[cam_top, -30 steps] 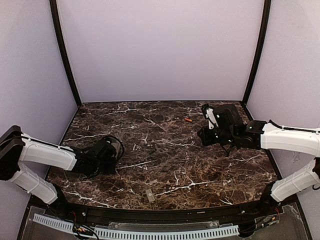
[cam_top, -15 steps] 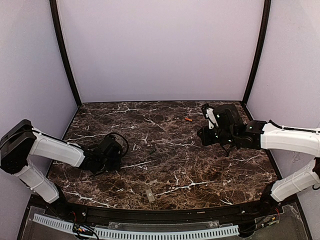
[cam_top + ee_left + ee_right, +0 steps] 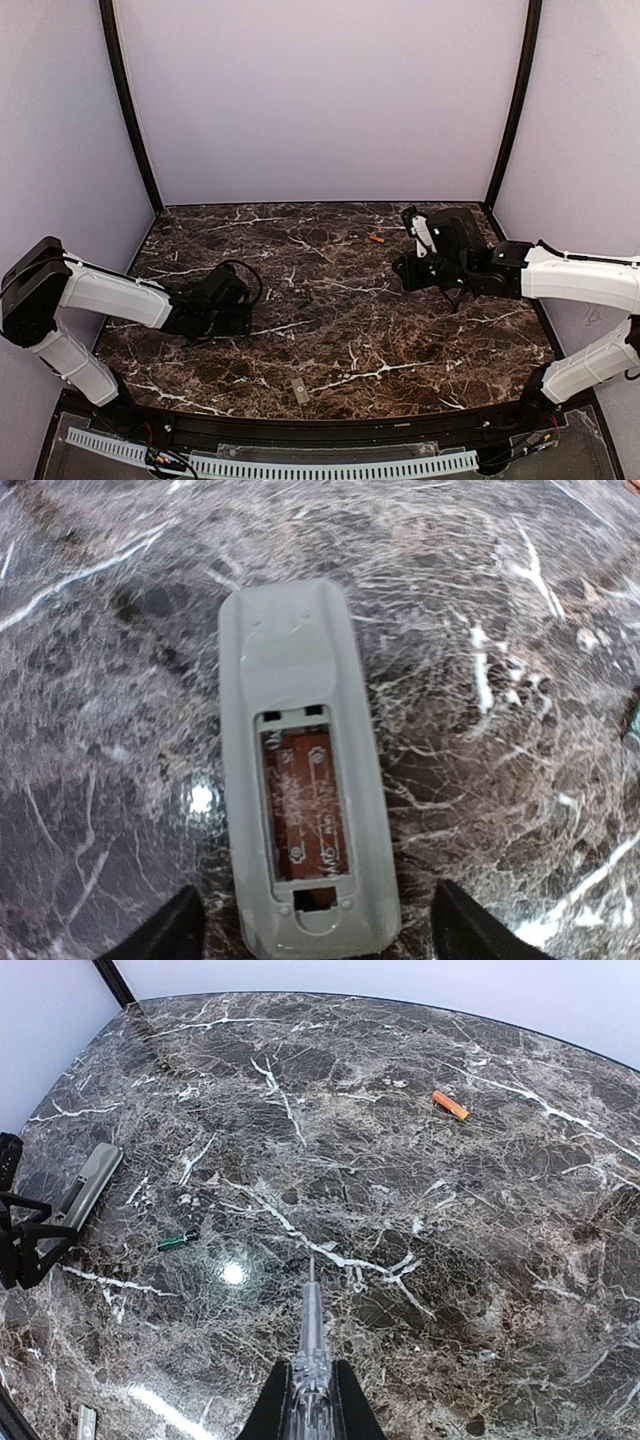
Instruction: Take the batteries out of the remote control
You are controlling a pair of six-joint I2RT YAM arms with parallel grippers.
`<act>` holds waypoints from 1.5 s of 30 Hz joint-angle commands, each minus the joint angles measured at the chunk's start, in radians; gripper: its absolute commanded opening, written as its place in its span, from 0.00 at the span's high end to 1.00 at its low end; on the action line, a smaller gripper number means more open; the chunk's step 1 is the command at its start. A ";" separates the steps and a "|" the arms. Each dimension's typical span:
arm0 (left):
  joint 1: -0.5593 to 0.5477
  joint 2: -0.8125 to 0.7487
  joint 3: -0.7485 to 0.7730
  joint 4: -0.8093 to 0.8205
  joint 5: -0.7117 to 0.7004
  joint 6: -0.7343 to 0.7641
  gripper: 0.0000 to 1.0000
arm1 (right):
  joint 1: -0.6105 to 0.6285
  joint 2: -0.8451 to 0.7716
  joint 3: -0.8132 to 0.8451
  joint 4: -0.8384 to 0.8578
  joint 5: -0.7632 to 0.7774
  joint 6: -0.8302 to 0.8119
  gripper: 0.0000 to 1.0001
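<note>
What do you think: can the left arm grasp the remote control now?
Probably yes. The left end effector is open, straddling one end of the remote control without touching it. It lies back-up on the table with nothing over it.

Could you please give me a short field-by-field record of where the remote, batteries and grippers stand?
remote control: grey back up, battery bay open and empty
orange battery: loose on the table, far side
dark green battery: loose, near the remote
cover piece: near the front edge
left gripper: jaws open either side of the remote's end, not touching
right gripper: jaws shut on thin grey tool
</note>
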 commanded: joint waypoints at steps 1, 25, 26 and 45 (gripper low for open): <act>0.003 -0.080 0.014 -0.056 0.023 0.051 0.12 | -0.007 0.005 0.010 0.048 -0.021 -0.002 1.00; -0.078 -0.082 0.277 0.023 0.711 0.816 0.25 | 0.000 0.085 0.156 -0.028 -0.752 -0.117 1.00; -0.086 -0.076 0.291 0.041 0.719 0.839 0.26 | 0.002 0.087 0.155 -0.029 -0.768 -0.114 1.00; -0.176 0.038 0.405 0.060 0.803 0.895 0.70 | 0.080 0.182 0.225 -0.081 -0.804 -0.112 1.00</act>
